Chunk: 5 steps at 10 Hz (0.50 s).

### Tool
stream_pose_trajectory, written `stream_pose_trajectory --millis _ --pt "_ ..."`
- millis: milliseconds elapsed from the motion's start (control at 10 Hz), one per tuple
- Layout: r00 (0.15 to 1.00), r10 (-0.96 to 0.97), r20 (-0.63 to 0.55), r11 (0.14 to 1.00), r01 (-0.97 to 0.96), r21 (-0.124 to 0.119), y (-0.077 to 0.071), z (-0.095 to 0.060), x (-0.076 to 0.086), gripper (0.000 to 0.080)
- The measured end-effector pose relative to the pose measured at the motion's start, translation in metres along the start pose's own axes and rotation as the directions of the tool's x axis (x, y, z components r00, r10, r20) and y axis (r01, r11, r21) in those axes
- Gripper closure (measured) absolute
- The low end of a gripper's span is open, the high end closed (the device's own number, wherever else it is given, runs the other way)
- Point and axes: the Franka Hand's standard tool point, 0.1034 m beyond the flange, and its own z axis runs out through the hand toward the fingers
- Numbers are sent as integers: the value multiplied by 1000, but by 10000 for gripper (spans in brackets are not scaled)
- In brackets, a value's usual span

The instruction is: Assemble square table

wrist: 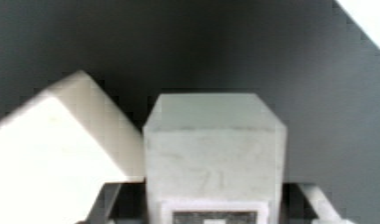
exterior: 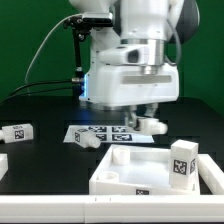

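Closest to the camera, at six o'clock, your tabletop (exterior: 125, 185) lies on the counter (exterior: 40, 160) with one leg (exterior: 182, 160) upright at its three o'clock corner. Your claw (exterior: 150, 118) pinches a second leg (wrist: 213, 150); a third leg (exterior: 15, 132) and fourth leg (exterior: 88, 140) lie loose toward nine o'clock, so most fitting seems left.

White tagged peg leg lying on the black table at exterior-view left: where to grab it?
Probably mid-length on the short white plastic peg leg, coming from straight above, jaws across its two long sides. It lies on its side on the black table, apart from other parts, so the top is open. The gripper is shut on another white leg now.
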Motion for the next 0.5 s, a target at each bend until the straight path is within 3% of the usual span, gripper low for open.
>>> stream_pose_trajectory --millis 100,500 --pt "987 -159 -3 987 159 -2 -11 1 13 518" --pt "935 -356 4 934 356 -13 -5 3 7 518"
